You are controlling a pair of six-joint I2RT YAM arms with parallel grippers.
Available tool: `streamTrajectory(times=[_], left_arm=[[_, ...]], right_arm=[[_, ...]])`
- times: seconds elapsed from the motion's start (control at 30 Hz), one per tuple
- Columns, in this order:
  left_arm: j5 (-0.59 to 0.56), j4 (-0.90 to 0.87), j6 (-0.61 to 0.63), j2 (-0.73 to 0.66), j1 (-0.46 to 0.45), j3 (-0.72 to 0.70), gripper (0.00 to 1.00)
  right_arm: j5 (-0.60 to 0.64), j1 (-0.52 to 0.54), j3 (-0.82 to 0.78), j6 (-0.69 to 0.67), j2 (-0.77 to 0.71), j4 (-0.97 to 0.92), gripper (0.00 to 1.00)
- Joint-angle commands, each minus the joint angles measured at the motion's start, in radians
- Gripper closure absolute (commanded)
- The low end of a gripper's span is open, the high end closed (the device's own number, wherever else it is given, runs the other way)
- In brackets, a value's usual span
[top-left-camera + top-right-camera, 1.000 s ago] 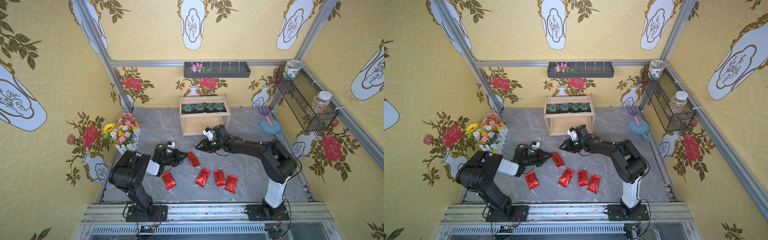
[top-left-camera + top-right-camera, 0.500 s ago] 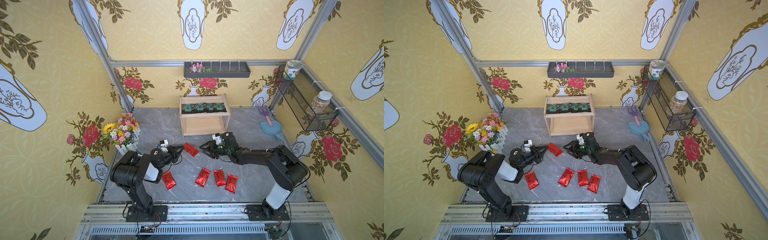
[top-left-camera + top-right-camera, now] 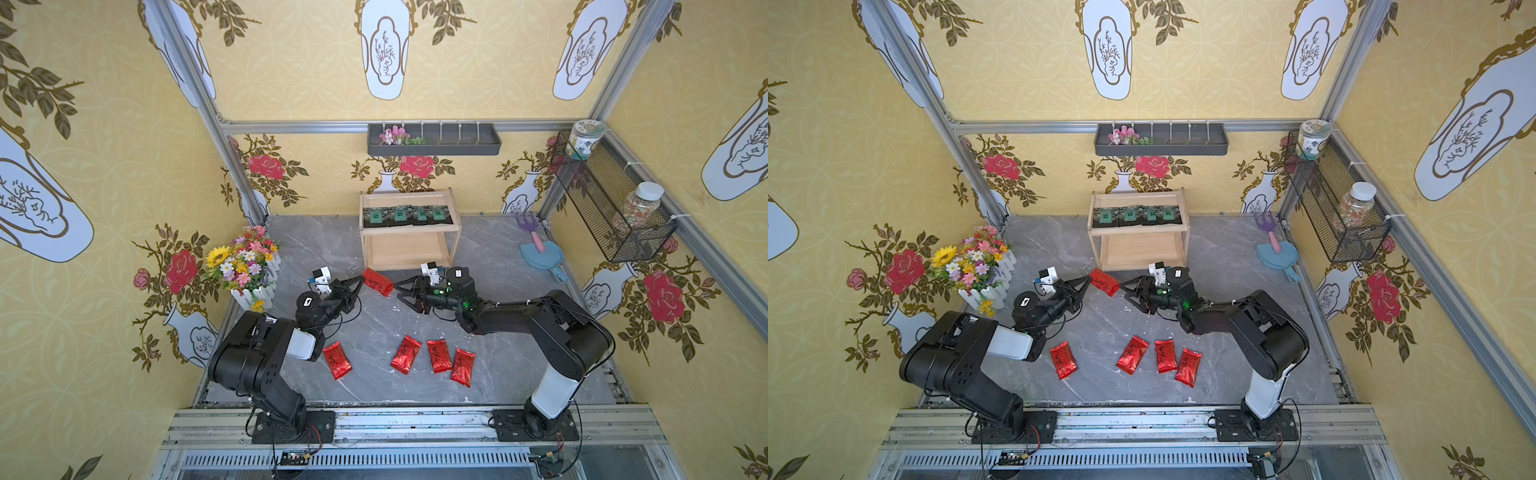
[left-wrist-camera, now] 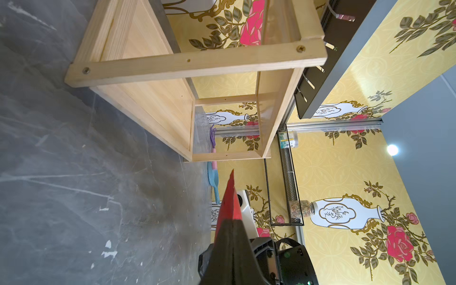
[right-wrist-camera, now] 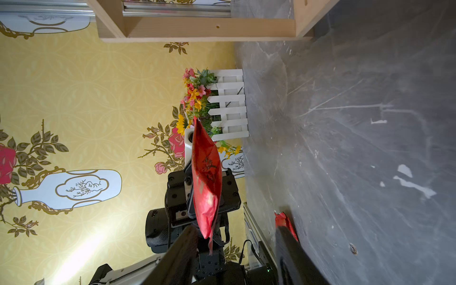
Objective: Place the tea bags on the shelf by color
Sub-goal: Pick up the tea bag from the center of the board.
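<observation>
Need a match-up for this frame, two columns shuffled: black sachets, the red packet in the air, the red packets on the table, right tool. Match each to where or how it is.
Things
1. black sachets
2. mid-air red packet
3. four loose red packets
4. right tool

States
A. open, gripping nothing
B. lying flat on the table
C. in a row on the top tier of the shelf
D. pinched by one end in the shut left tool

Pairs: 1-C, 2-D, 3-B, 4-A
</observation>
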Motion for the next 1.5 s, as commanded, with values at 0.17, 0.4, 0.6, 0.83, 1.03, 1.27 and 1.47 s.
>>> streamTrajectory(times=[0.17,0.4,0.6,0.83,1.03,1.27,1.47], left_arm=[[-0.014,-0.002,0.010,0.000,0.001,0.011,1.00],[-0.017,-0.012,0.013,-0.013,0.001,0.006,1.00],[-0.016,-0.021,0.018,-0.025,0.001,0.005,1.00],[-0.013,-0.034,0.017,-0.030,0.002,0.002,1.00],[-0.003,-0.092,0.027,-0.089,0.040,-0.010,1.00],[0.015,-0.128,0.039,-0.111,0.052,-0.003,1.00],[0.055,-0.097,0.049,-0.094,0.053,-0.001,0.89]], right_arm=[[-0.027,0.030,0.031,0.042,0.034,0.152,0.53],[-0.040,0.044,0.047,0.056,0.065,0.199,0.64],[-0.050,0.052,0.053,0.089,0.102,0.262,0.75],[-0.049,0.048,0.047,0.100,0.103,0.288,1.00],[-0.046,0.034,0.016,0.101,0.092,0.266,1.00],[-0.048,0.035,0.016,0.084,0.097,0.231,1.00],[-0.035,0.029,0.033,0.065,0.112,0.210,1.00]])
